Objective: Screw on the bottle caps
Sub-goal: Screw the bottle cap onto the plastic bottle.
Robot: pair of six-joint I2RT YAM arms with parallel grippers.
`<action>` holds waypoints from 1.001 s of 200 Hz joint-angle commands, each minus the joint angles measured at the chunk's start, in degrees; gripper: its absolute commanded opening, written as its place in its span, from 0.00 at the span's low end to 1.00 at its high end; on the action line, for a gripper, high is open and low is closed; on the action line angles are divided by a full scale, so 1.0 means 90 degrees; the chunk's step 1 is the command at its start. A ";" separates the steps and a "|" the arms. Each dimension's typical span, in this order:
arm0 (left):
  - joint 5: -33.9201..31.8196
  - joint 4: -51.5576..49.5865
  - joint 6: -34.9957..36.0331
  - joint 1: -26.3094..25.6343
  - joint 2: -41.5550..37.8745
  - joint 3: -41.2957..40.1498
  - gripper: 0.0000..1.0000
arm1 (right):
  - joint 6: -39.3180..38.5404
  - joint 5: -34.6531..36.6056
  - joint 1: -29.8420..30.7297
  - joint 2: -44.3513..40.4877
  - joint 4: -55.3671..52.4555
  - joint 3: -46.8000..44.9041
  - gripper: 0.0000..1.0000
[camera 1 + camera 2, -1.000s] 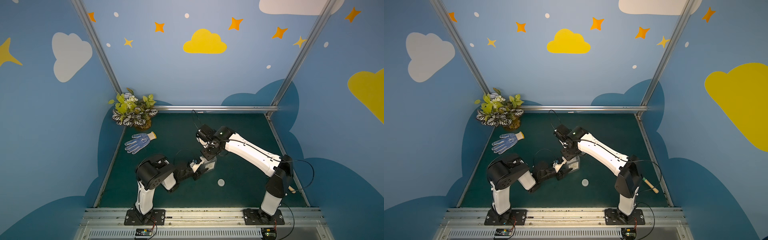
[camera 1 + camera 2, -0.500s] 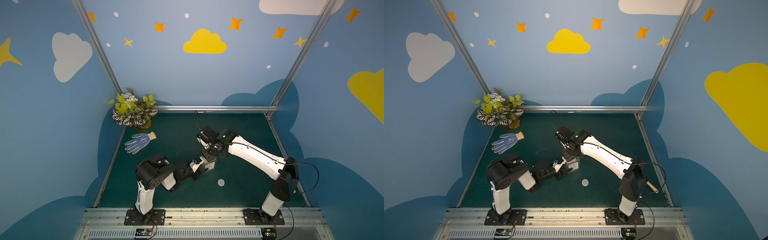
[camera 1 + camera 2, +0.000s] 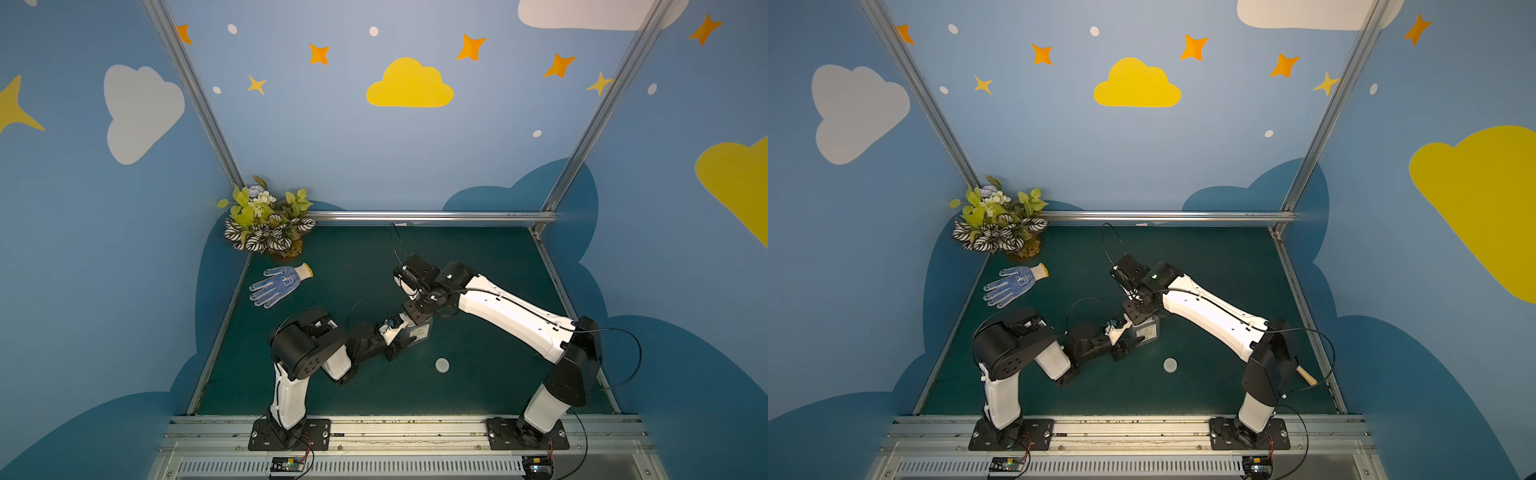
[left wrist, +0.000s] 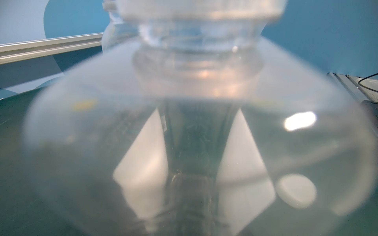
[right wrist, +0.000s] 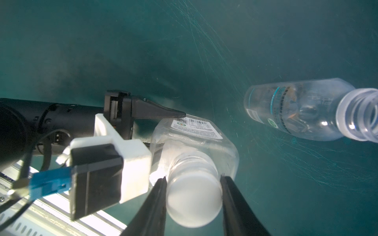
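Filling the bottom of the booth between blue cloud-painted walls (image 3: 374, 158), the dark green surface (image 3: 478, 257) carries everything, and from where I stand the two arms meet near its middle. The right arm (image 3: 511, 316), white with black joints, rises from the front rail (image 3: 395, 428) and bends down over that spot. The left arm (image 3: 291, 357) is folded low and stretches sideways toward it. In the far left corner sits a leafy potted plant (image 3: 268, 226), with a blue-dotted work glove (image 3: 280, 284) lying flat just in front of it, well apart from the work. The rectangular bottle (image 5: 196, 132), clear with a white label, stands upright on the surface. The left hand (image 3: 405, 334) is grasping its body low down. One black finger (image 5: 161, 112) presses on the labelled side, and the bottle fills that arm's wrist view as a blur. The round bottle (image 5: 296, 114) stands upright on the surface near the rectangular one, not touching it, its threaded neck uncapped. In both top views the right arm hides it. The right hand (image 5: 193, 178) comes down from above and is clenched on the white cap (image 5: 194, 204) sitting on the rectangular bottle's neck, a finger touching each side. The loose cap (image 3: 442, 365) lies flat on the surface by itself, near the rectangular bottle on the side toward the front rail.
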 commanded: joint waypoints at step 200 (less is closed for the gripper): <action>-0.0039 -0.0201 0.0030 0.0066 -0.0019 -0.0035 0.02 | 0.0063 -0.0342 0.0026 -0.0058 0.0028 0.0075 0.52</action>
